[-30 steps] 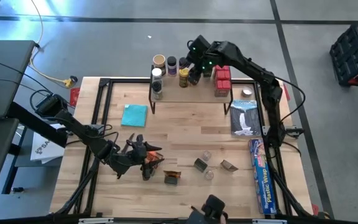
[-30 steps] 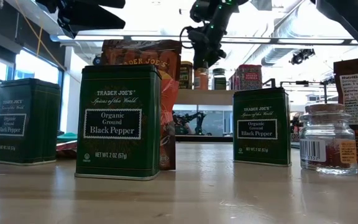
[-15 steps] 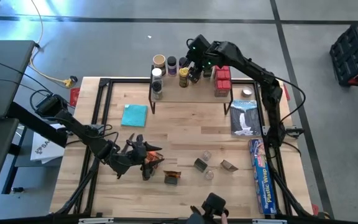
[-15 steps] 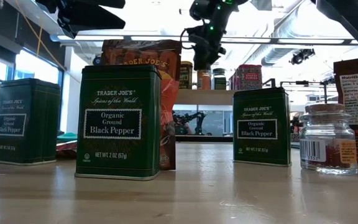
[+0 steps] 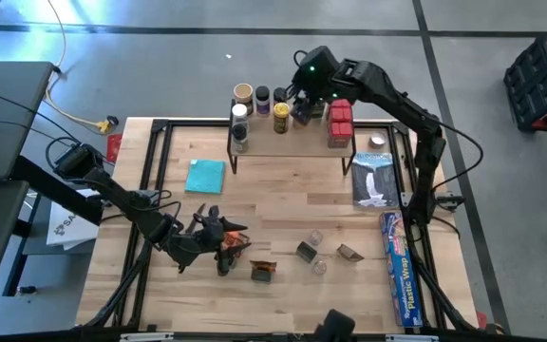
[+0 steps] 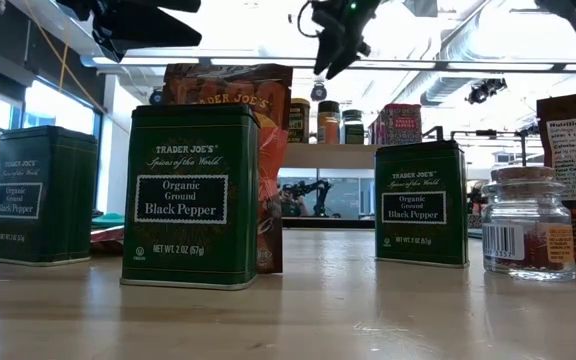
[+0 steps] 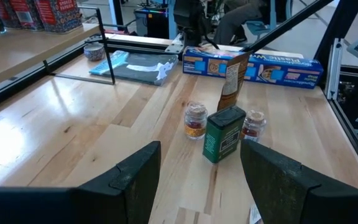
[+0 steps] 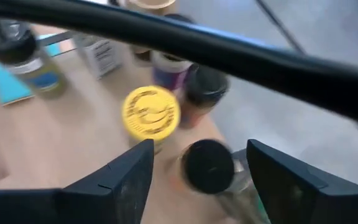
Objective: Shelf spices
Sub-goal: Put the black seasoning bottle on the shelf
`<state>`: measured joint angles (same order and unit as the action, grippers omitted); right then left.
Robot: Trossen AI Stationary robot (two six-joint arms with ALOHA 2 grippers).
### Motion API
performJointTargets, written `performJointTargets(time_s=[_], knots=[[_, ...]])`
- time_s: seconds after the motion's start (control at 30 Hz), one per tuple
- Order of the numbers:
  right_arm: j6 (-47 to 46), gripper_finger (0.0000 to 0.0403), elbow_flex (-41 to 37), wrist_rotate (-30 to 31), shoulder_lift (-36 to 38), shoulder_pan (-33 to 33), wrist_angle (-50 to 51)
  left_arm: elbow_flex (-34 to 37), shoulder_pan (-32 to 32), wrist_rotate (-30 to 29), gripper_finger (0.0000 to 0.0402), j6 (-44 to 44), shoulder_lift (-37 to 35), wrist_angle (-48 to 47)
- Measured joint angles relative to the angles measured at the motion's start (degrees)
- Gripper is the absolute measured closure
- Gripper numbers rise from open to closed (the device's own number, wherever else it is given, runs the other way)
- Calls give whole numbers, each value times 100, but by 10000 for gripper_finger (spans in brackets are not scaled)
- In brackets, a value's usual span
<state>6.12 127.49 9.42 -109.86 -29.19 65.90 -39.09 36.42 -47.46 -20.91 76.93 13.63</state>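
Nearest to you, at the bottom of the high view, four loose spices sit on the table (image 5: 283,190): a dark tin (image 5: 306,252), two small clear jars (image 5: 319,268) just above and below it and a packet (image 5: 350,253) to its right. In the low view these read as green black-pepper tins, the biggest one (image 6: 193,195) left of centre with an orange packet (image 6: 258,90) standing behind it, and a glass jar (image 6: 528,235) at the right edge. At lower left of the high view your left gripper (image 5: 218,249) hovers low over another cluster of spices; its wrist view shows both fingers (image 7: 135,177) spread apart with nothing between them, looking toward a green tin (image 7: 224,134) flanked by two small jars. A teal cloth (image 5: 205,176) lies at mid-left, and a long blue plastic-wrap box (image 5: 399,269) runs down the right side. Farther back, at upper centre, the shelf (image 5: 292,142) carries a row of jars, among them a yellow-lidded one (image 5: 280,116), and red boxes (image 5: 339,123) at its right end. Your right gripper (image 5: 304,106) hangs above the shelf's back row, near the top of the frame; its wrist view shows the fingers (image 8: 126,171) spread wide and empty, with the yellow lid (image 8: 151,112) and a black-lidded jar (image 8: 209,167) below them.
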Motion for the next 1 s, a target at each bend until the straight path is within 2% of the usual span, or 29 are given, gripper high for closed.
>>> performJointTargets(time_s=[0.13, 0.3, 0.43, 1.0], knots=[[-112, 202, -12, -249, -34, -2, 308, 0, 1, 0, 186, -78, 0, 0], [-152, 308, -233, -466, -64, -94, 296, 0, 1, 0, 186, -98, 0, 0], [-161, 387, -364, -390, -74, -206, 220, 0, 1, 0, 186, -100, 0, 0], [-359, 402, -947, -579, -57, -428, -631, 0, 1, 10, 186, -100, 0, -4]])
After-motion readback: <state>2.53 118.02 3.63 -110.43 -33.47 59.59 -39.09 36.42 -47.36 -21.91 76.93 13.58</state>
